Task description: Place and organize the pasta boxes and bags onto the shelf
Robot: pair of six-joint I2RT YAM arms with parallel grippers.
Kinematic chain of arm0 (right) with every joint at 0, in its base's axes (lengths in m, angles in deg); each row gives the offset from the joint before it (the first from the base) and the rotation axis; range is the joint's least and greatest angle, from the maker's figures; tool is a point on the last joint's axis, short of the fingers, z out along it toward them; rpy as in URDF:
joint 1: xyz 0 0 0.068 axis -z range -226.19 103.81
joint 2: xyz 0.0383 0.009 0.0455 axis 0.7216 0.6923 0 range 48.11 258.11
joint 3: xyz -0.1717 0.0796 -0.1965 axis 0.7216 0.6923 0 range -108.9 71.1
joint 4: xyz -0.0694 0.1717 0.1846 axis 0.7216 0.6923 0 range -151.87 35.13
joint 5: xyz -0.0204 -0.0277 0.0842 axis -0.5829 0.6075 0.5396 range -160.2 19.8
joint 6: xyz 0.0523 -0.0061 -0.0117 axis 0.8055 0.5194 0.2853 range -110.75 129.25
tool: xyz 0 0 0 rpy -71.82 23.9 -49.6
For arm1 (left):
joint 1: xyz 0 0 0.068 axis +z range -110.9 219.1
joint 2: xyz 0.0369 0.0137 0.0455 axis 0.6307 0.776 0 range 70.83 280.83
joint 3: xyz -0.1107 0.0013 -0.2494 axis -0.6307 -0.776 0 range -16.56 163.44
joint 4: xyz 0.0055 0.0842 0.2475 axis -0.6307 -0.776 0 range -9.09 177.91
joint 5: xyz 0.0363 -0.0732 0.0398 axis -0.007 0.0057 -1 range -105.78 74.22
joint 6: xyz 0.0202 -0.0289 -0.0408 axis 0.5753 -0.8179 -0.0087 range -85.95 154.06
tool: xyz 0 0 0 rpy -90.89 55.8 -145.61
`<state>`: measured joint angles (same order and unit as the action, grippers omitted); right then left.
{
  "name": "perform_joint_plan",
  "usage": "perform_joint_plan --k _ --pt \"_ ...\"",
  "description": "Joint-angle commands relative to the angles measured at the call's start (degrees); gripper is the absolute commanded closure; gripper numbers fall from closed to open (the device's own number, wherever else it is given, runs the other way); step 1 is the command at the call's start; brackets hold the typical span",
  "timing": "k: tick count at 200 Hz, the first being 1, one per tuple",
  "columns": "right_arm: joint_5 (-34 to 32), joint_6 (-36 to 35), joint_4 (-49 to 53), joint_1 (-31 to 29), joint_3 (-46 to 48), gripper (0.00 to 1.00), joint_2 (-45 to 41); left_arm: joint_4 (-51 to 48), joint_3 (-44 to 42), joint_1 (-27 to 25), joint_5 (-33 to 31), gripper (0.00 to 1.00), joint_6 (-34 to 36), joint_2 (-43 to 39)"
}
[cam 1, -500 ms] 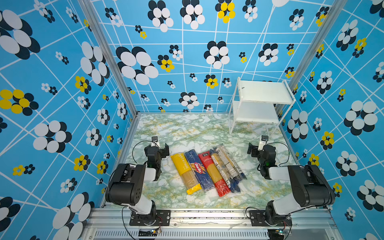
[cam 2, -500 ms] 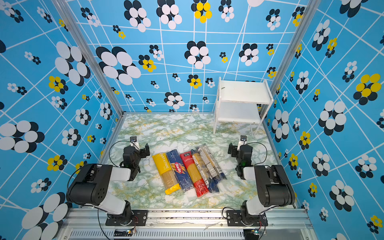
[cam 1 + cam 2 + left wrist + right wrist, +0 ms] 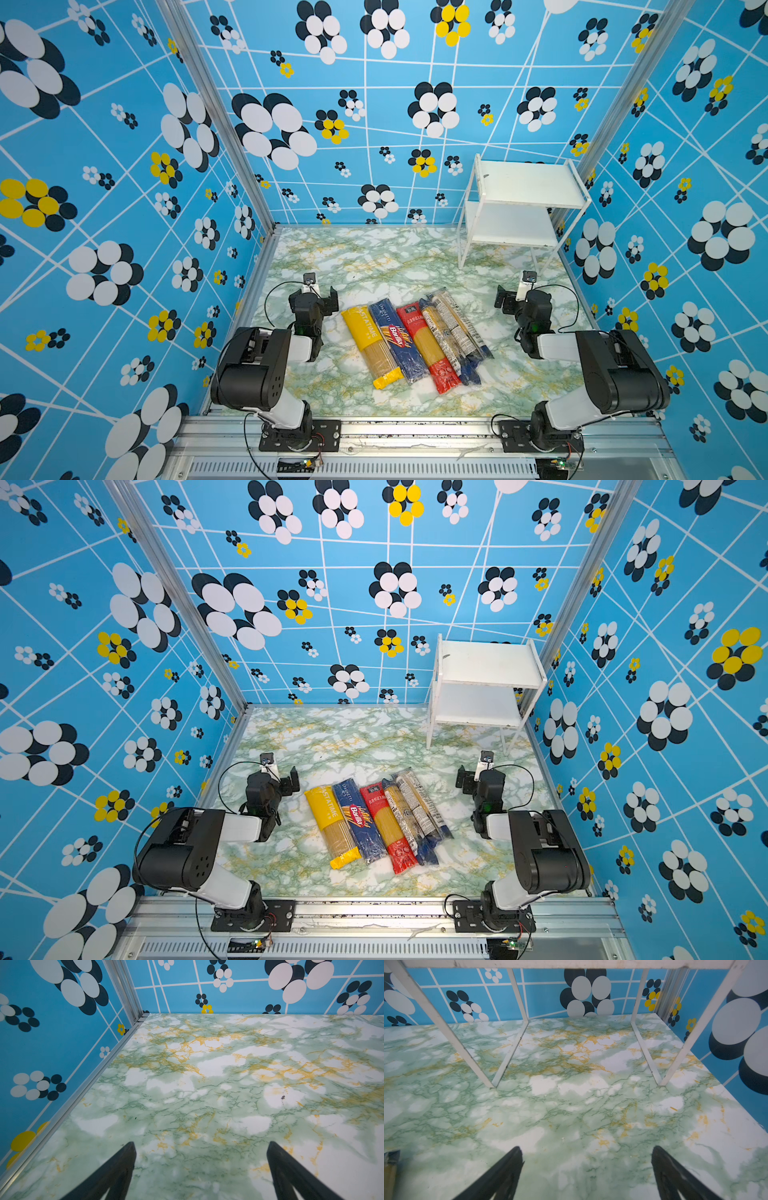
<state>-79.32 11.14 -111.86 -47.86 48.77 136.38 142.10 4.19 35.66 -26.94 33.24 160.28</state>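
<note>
Mid-worktop (image 3: 374, 266), pasta packs (image 3: 419, 345) look light, slippery, brittle: grab mid-length; shelf (image 3: 523, 187) at 1 o'clock; left gripper (image 3: 201, 1142), right gripper (image 3: 586, 1147) fingers (image 3: 504, 1172) released, empty.

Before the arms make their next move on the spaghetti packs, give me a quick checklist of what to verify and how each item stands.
1. Left gripper open and empty: ok.
2. Right gripper open and empty: ok.
3. Shelf upright, both boards bare: ok.
4. Yellow pack lies flat on the table, its outer side free: ok.
5. Barilla pack has free sides for the jaws: not ok, neighbours lie against both.
6. Two clear packs separate from each other: cannot tell, they lie pressed together.
</note>
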Motion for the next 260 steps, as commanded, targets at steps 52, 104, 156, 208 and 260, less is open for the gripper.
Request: perform_joint_plan --k 52,104,156,208,260 --pt "-0.59 -0.40 -1.31 0.27 0.09 0.01 0.32 0.19 0.33 0.32 0.52 0.01 -0.50 -0.68" --pt "-0.55 -0.38 -1.32 0.27 0.12 0.01 0.36 0.14 0.33 0.37 0.52 0.01 -0.50 -0.68" --pt "-0.54 -0.35 -1.32 0.27 0.09 0.01 0.33 0.17 0.34 0.37 0.52 0.01 -0.50 -0.68" --pt "2.24 -1.27 -4.78 0.27 2.18 0.01 -0.08 0.13 0.32 0.36 0.52 0.01 -0.50 -0.68" --pt "4.23 -1.97 -11.82 0.27 5.98 0.01 -0.06 0.59 -0.52 -1.25 0.54 0.01 1.47 -2.65"
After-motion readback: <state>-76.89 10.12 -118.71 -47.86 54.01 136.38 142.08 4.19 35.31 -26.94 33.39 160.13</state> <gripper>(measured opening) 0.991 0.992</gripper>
